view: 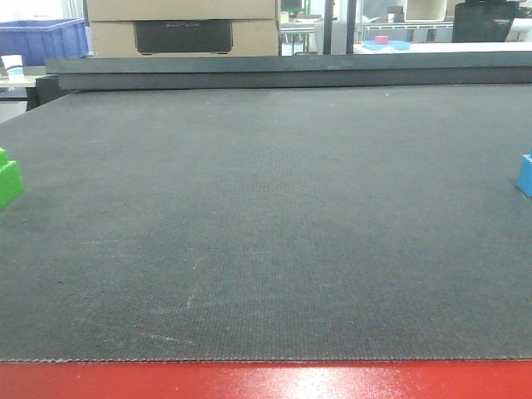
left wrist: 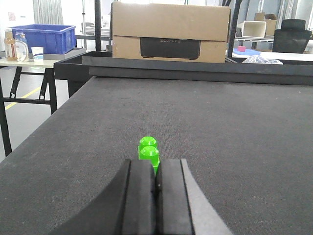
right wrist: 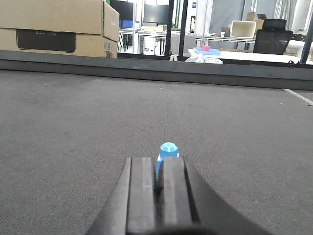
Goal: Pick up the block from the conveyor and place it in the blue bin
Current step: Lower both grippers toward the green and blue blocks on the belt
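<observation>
Since the left tool (left wrist: 156, 169) is closed short of a green studded plastic block (left wrist: 148, 149) and the right tool (right wrist: 157, 167) short of a blue studded plastic block (right wrist: 168, 149), both low over the dark grey woven conveyor (view: 266, 224), we judge the grasp not yet done. Next we must open the tools and grasp a block, then lift and carry toward the blue plastic bin (left wrist: 44, 38) beyond the conveyor's far left corner.

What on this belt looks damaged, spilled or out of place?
Nothing stands out. The conveyor shows only faint pale scuffs near its red frame edge. The green block and blue block sit upright at opposite sides.
</observation>
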Available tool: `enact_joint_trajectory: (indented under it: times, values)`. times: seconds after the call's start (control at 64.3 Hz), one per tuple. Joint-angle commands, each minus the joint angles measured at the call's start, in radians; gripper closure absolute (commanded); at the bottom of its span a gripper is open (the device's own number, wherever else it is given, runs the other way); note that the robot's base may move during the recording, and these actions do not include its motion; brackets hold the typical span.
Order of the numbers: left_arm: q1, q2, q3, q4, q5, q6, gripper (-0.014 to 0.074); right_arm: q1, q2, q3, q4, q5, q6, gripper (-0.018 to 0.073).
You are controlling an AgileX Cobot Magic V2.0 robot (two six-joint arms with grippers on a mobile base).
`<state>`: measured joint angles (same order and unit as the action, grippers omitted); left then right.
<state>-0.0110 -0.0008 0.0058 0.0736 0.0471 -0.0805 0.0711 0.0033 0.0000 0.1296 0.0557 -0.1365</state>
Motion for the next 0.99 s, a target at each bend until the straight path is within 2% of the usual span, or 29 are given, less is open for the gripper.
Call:
enact_joint_trajectory:
  times: [0.0, 0.575, 0.762, 0.87, 0.979]
  values:
    - [-0.002, 0.001, -0.006, 0.002, -0.020, -0.003, 0.0707, 0.001, -0.003, 0.000, -0.004, -0.020, -0.001, 0.0715]
    - [-0.002, 0.001, -0.006, -0.002, -0.102, -0.003, 0.0707, 0.001, -0.003, 0.000, -0.004, -0.050, -0.003, 0.0715]
    - [-0.002, 0.001, -0.006, -0.036, -0.250, -0.003, 0.0707, 0.001, -0.003, 0.000, 0.014, -0.197, -0.001, 0.0715]
    - [-0.002, 0.001, -0.142, -0.036, -0.207, -0.003, 0.0707, 0.001, -0.003, -0.126, 0.021, -0.129, -0.001, 0.0715]
    - [-0.002, 0.023, -0.342, -0.036, -0.092, -0.003, 0.0707, 0.001, 0.006, -0.317, 0.021, 0.038, -0.001, 0.0715]
